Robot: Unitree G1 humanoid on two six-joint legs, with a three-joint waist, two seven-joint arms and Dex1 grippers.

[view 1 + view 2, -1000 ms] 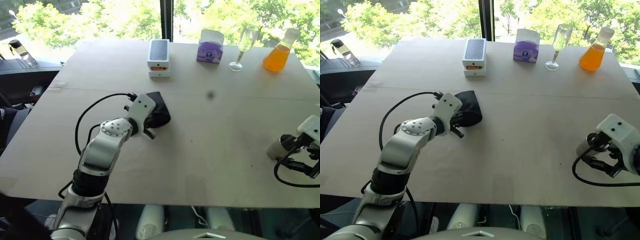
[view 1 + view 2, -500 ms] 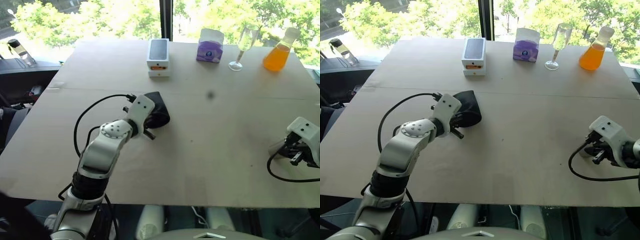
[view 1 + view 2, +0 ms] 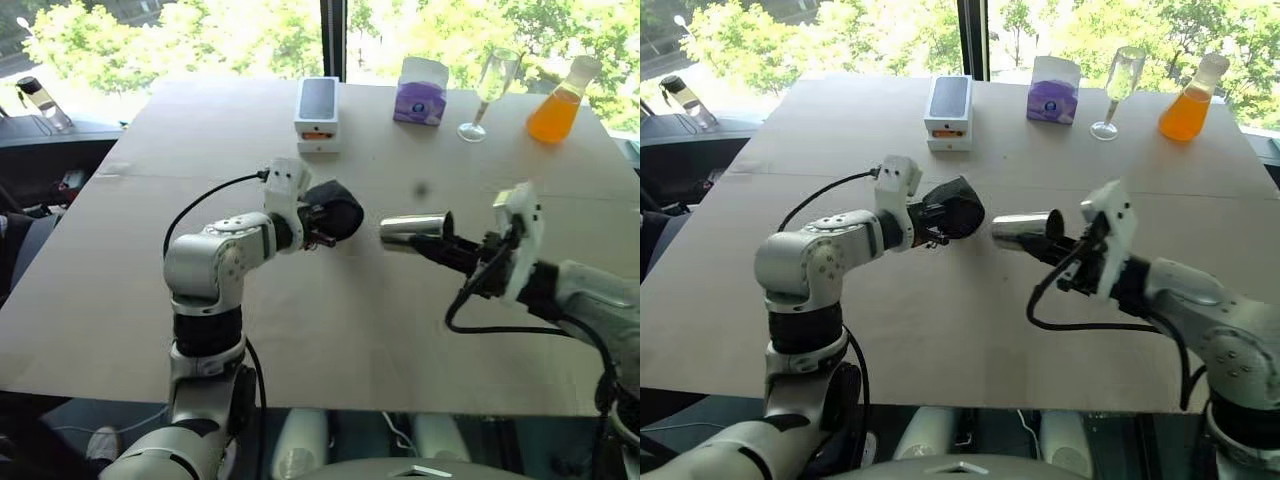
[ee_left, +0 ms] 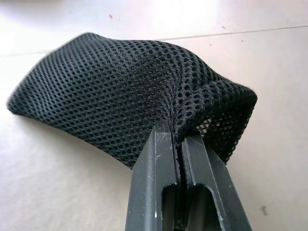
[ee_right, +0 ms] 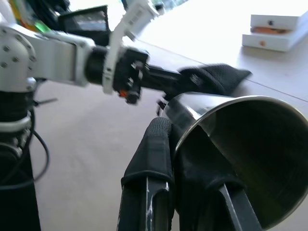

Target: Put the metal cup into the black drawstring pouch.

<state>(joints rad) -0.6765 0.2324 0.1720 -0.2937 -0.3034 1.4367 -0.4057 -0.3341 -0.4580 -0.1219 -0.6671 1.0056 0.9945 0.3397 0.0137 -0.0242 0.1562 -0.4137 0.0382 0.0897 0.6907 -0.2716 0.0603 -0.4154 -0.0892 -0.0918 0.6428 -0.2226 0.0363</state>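
Sunlit trees fill the window beyond the table [image 3: 420,300], above whose middle the metal cup [image 3: 414,229] lies sideways, lengthwise toward the black pouch [image 3: 334,211], rim pinched by the right gripper [image 3: 447,245], pouch pinched by the left gripper [image 4: 179,144], phone box [image 3: 317,114] behind.

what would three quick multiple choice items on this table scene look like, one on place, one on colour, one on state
1. Where is the metal cup?
A. by the white box
B. held above the table, near the black drawstring pouch
C. inside the pouch

2. What colour is the liquid in the flask?
A. orange
B. green
C. clear

3. How is the left gripper?
A. open
B. shut on the pouch's mesh
C. shut on the cup

Key: B, the right gripper carries the cup beside the pouch; A, the flask shows orange; B, its fingers pinch the mesh.
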